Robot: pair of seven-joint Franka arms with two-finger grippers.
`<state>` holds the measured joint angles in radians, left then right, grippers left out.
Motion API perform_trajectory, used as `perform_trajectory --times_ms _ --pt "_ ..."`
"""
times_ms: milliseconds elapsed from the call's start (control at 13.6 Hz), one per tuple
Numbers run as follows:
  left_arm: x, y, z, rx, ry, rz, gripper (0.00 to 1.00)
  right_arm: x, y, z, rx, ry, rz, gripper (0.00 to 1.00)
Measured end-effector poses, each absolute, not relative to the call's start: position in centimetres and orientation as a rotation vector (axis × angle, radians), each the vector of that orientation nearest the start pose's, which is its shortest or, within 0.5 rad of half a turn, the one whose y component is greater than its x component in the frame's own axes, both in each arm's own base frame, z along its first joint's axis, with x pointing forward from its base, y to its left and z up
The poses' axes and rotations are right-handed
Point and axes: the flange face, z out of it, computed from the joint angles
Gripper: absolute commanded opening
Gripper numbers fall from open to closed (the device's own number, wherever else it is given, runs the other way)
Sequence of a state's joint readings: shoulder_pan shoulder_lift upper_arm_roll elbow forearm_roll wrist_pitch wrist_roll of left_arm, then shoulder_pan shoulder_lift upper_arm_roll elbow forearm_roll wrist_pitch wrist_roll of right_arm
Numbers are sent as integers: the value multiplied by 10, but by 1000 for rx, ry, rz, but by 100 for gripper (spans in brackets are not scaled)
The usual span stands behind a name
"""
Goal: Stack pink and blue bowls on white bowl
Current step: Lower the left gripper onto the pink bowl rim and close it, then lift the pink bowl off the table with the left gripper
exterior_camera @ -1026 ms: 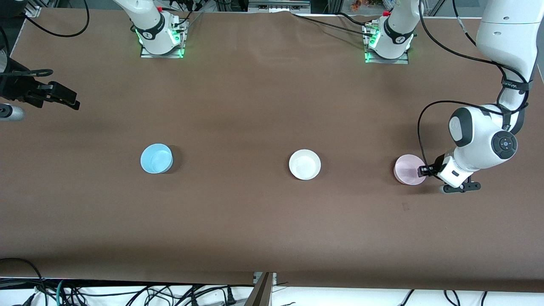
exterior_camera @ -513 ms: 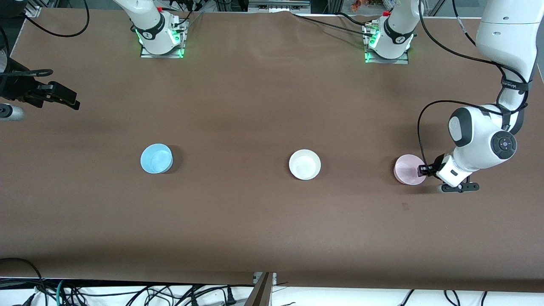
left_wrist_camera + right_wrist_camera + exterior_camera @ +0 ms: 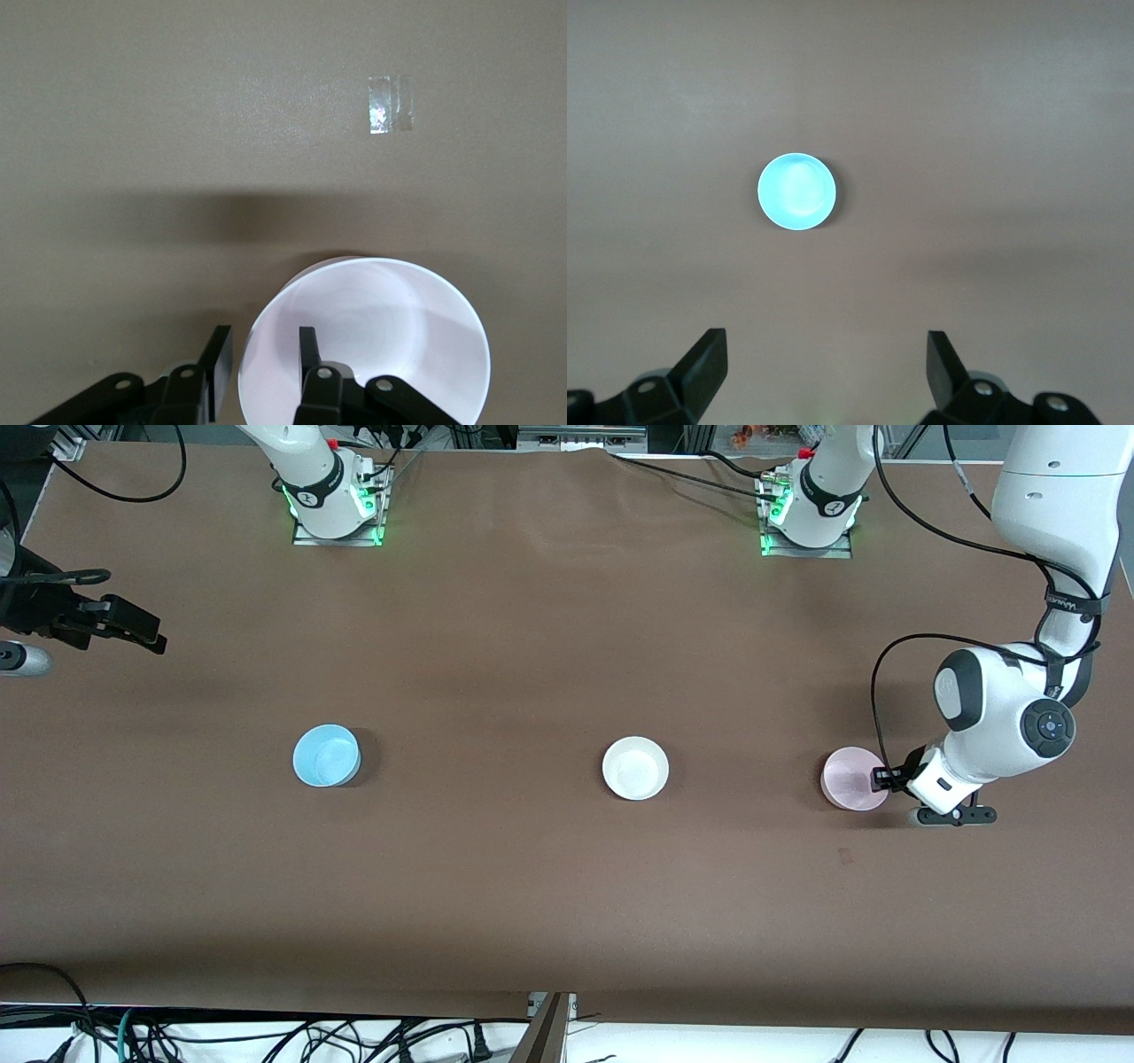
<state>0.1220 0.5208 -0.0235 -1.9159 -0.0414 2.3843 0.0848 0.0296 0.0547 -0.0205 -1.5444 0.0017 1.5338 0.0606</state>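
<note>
The left gripper point(image 3: 881, 779) is down at the pink bowl point(image 3: 852, 779), its two fingers point(image 3: 306, 352) straddling the wall at the rim on the side toward the left arm's end of the table: one finger stands inside the bowl, the other just outside it, and they are still part open, not yet closed in on the wall, so I judge the grip not yet made. The bowl sits on the table point(image 3: 532, 868), so the step in hand is securing the pinch and lifting. To do it well, the fingers should bite squarely on the wall and deep enough that the thin rim does not slip out; a one-sided rim grip lets the bowl hang tilted, so the lift should go straight up and slowly before any travel. The white bowl point(image 3: 635, 768) stands well apart from this gripper, toward the right arm's end of the table, open side up and empty; the carry should end centred over it, with the pink bowl lowered level before release. The blue bowl point(image 3: 326, 755) lies farther along the same line, and it is the one the right gripper point(image 3: 824, 372) looks down on from high up, fingers wide apart and empty, while that arm waits.
</note>
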Motion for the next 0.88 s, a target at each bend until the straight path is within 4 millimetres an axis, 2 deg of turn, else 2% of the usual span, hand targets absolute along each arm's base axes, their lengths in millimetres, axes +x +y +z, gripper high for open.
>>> perform_trajectory --times_ms 293,366,660,880 --pt "619 62 215 -3184 -72 79 32 567 6 603 -3140 81 102 99" --pt "619 62 215 -3184 -72 79 27 567 6 603 -3140 81 102 99" --pt "619 62 215 -3184 -72 79 22 567 6 603 -3140 81 103 99" --pt "619 62 215 -3184 -71 80 14 567 6 603 -3140 81 104 99"
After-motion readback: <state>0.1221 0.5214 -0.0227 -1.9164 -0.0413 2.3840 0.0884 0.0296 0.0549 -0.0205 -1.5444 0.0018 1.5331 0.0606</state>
